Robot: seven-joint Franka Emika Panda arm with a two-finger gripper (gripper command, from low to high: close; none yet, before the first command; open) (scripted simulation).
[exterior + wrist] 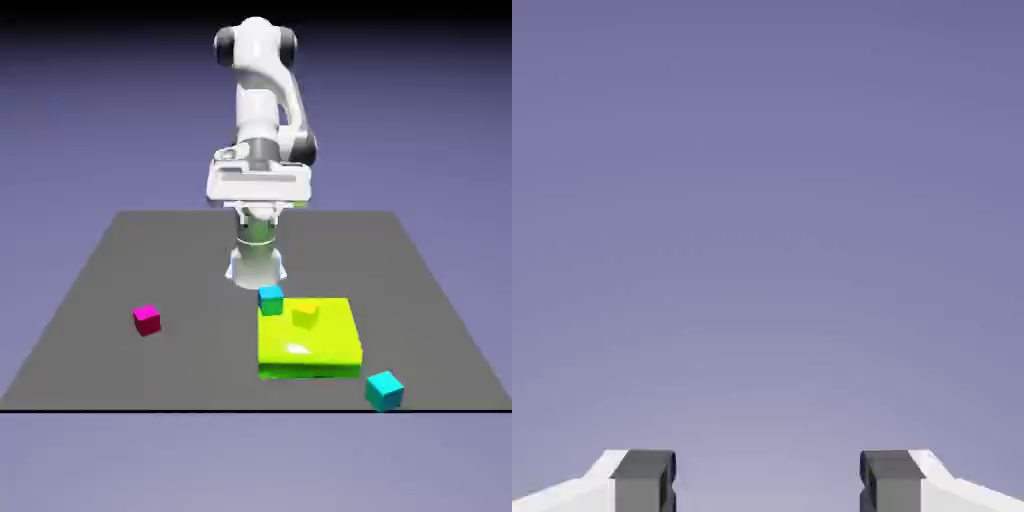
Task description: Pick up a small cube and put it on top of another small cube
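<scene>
A plain blue-violet backdrop surrounds a dark grey desk (pixel 120 260). The white arm (pixel 262 110) stands near the middle of the desk, folded high, with its hand (pixel 768 485) raised well above the desk surface. In the hand view, the 2 grey fingertips (pixel 642 482) sit far apart at the bottom edge with only backdrop between them: the hand is open and holds nothing.

The small magenta-pink cube (pixel 147 319) rests on the desk toward the exterior view's left, well apart from all other items. A flat yellow-green block (pixel 310 345) lies right of centre. A small yellow cube (pixel 305 314) sits on top of this block, near its far edge. 1 cyan cube (pixel 270 299) stands on top of the block, at its far left corner. A 2nd cyan cube (pixel 384 390) rests near the desk's front edge, beyond the block's near right corner.
</scene>
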